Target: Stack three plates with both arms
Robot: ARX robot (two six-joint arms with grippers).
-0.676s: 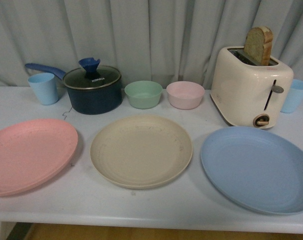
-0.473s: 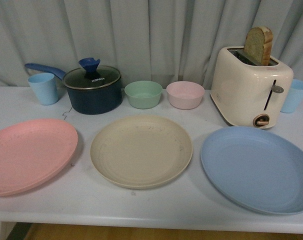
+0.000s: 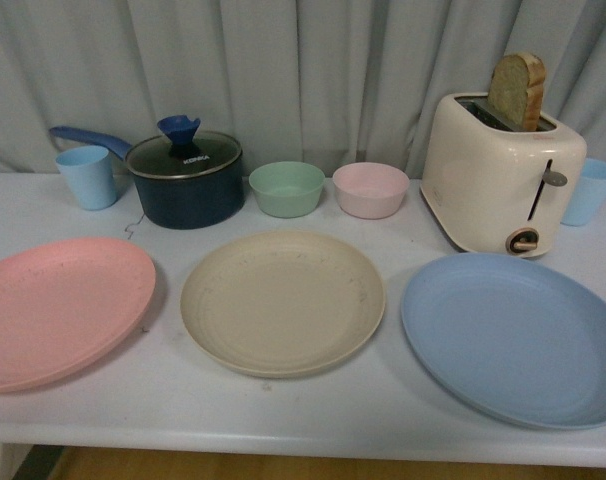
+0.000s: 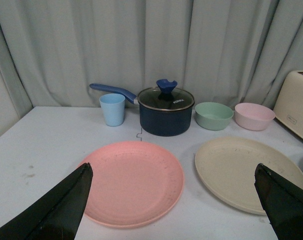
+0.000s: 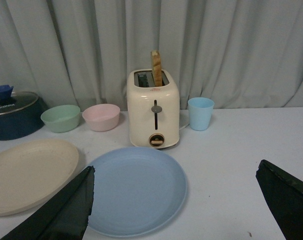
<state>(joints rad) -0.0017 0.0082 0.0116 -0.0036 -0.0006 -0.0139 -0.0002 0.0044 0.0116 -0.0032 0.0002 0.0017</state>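
Observation:
Three plates lie in a row on the white table: a pink plate (image 3: 58,310) at the left, a beige plate (image 3: 282,300) in the middle, a blue plate (image 3: 518,335) at the right. None touch. Neither arm shows in the front view. In the left wrist view my left gripper (image 4: 174,172) is open, raised above the near table edge, with the pink plate (image 4: 131,181) and beige plate (image 4: 249,172) beyond it. My right gripper (image 5: 176,172) is open too, with the blue plate (image 5: 134,189) and part of the beige plate (image 5: 29,175) ahead of it. Nothing is between either pair of fingers.
Along the back stand a light blue cup (image 3: 87,176), a dark blue lidded pot (image 3: 184,180), a green bowl (image 3: 286,188), a pink bowl (image 3: 370,189), a cream toaster (image 3: 501,185) with bread in it, and another blue cup (image 3: 589,190). A curtain hangs behind.

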